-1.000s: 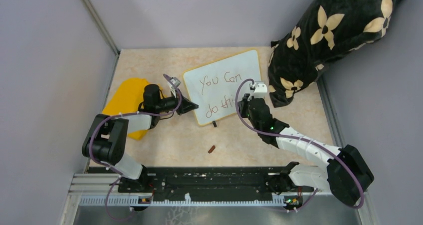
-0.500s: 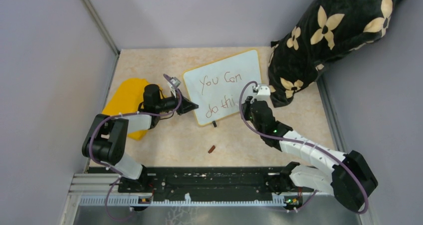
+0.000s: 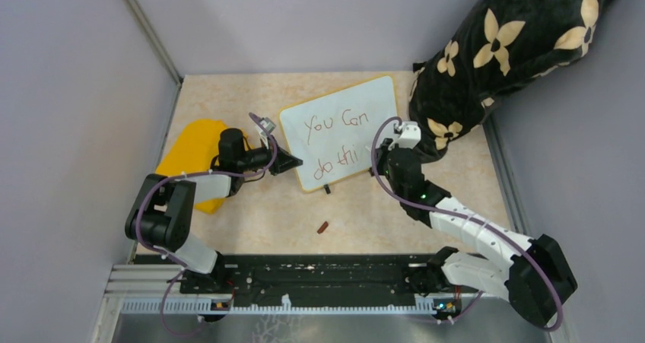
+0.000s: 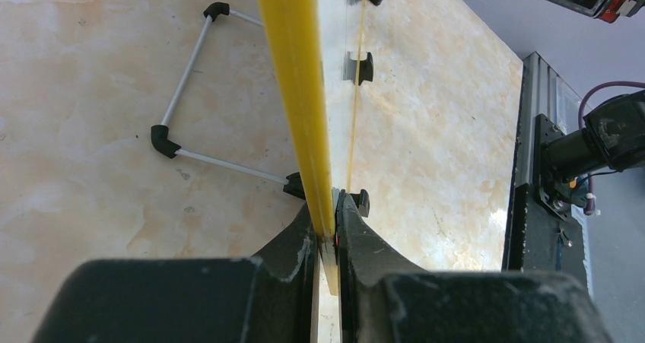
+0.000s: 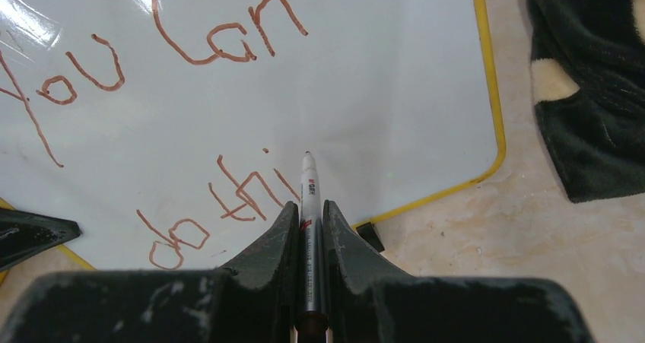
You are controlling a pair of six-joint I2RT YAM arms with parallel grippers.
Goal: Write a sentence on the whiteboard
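Observation:
The whiteboard (image 3: 373, 100) rests at the table's middle, white with a thin yellow rim. The sentence (image 3: 335, 122) reads "You Can" above "do thi" (image 5: 242, 196) in reddish-brown strokes. My left gripper (image 3: 293, 163) is shut on the board's left edge; in the left wrist view its jaws (image 4: 327, 221) pinch the yellow rim (image 4: 293, 69). My right gripper (image 3: 382, 154) is shut on a white marker (image 5: 308, 183). The marker's tip points at bare white board (image 5: 395, 92) just right of "thi". Whether the tip touches the surface I cannot tell.
A yellow cloth (image 3: 194, 149) lies under the left arm. A black pillow with cream flowers (image 3: 494, 61) leans at the back right, close to the board's right edge. A small reddish cap (image 3: 323, 227) lies near the front. A wire stand (image 4: 179, 92) shows behind the board.
My right arm has shifted to the right along the board's lower line with the marker in it. The left arm and the board have not moved.

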